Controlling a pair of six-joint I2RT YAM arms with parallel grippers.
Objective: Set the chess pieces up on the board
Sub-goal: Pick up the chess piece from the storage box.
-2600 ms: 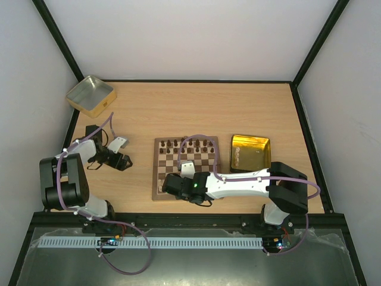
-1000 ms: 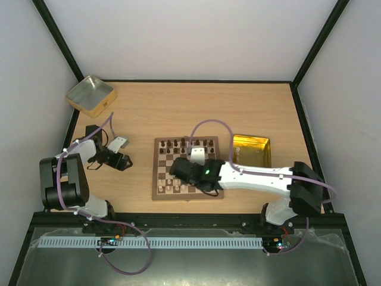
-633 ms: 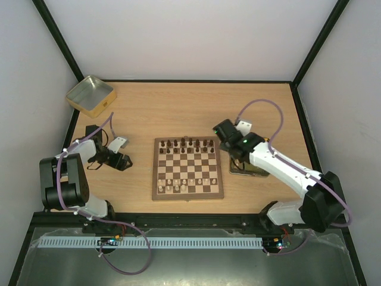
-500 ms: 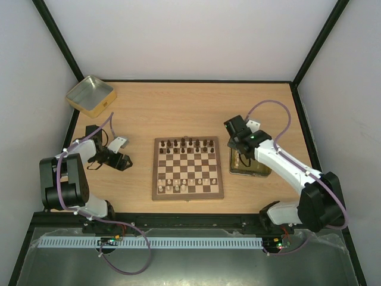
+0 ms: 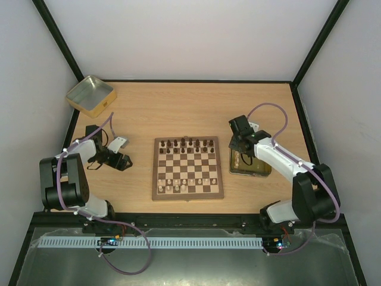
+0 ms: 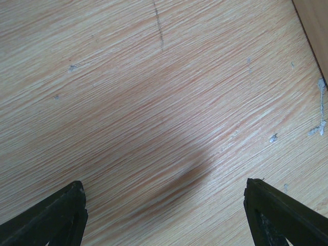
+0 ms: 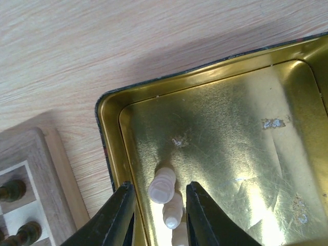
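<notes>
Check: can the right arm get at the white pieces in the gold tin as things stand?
Probably yes. The right gripper hangs over the open tin, jaws parted either side of the top white piece, nothing in between.

The right claw (image 7: 160,185) hangs over a shiny gold tin (image 7: 205,69) that sits on the pale wooden tabletop (image 7: 102,41). Its two dark fingers (image 7: 120,218) stand apart — a gap shows on either side of the topmost of three cream-white chess pieces (image 7: 172,209), which lie in a row near the tin's left wall. At lower left, just beside the tin, a corner of the board (image 7: 46,154) carries two dark chessmen (image 7: 10,189).
</notes>
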